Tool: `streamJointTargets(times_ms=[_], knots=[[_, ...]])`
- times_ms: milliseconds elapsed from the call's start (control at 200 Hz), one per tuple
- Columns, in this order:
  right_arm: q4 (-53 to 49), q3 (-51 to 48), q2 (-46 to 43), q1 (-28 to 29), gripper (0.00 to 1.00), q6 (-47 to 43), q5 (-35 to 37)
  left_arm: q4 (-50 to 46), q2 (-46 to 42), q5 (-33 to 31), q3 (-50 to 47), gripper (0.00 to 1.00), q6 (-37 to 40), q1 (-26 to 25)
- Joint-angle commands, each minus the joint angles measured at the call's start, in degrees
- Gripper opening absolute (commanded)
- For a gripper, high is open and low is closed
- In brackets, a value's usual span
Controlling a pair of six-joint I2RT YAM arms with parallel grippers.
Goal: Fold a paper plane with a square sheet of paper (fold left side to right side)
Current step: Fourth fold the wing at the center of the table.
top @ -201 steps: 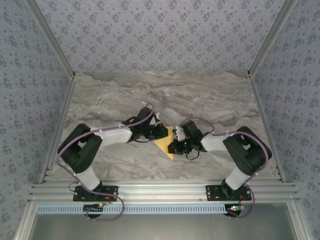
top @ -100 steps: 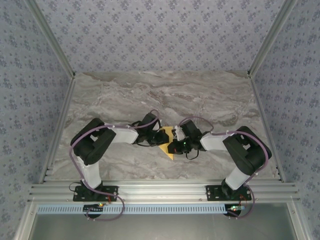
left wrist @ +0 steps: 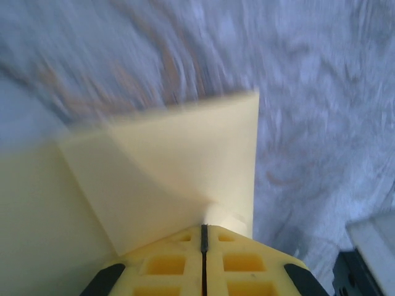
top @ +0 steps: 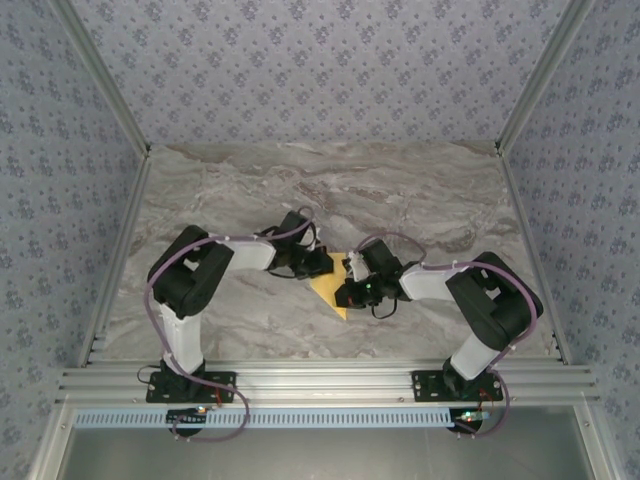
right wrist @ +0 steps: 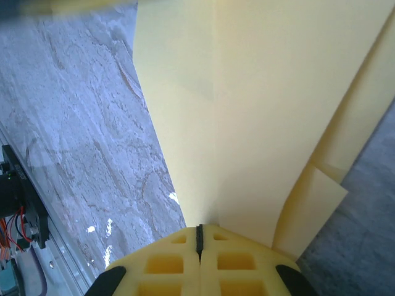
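- Lying folded near the middle of the table (top: 450,200), toward its near edge, the paper (top: 331,291) sat between both grippers.
- Left gripper (left wrist: 203,229): fingers together, clamped on a paper fold.
- Right gripper (right wrist: 199,229): fingers together, clamped on the paper's edge.

A grey-brown marbled tabletop (top: 230,190) is lying across the frame's middle. Blue-grey floral-patterned walls (top: 320,70) are enclosing it at top, left and right. Aluminium rails (top: 320,382) are running along the bottom.
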Motion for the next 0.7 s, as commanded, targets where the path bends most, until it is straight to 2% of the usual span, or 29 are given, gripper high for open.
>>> streamJointTargets(times_ms=[0,245,435,560,695], knots=[[-13.6,-3.6,3.0,0.6,0.0,-1.5,6.5,-2.0,3.5,-4.8,4.3,0.07,5.0,4.5],[-13.0,-3.8,2.5,0.6,0.0,-1.3,6.1,-1.9,7.5,-0.8,9.6,0.07,6.7,10.2],[-12.2,-3.6,2.4,0.6,0.0,-1.0,5.9,-4.4,-0.5,0.4,10.4,0.1,8.5,11.4],[-12.1,-3.2,2.2,0.7,0.0,-1.0,6.1,-4.1,-7.4,0.7,6.0,0.1,8.0,9.4],[-11.7,-2.9,2.4,0.6,0.0,-1.1,6.0,-0.8,-10.5,0.7,0.4,0.11,6.1,3.8]])
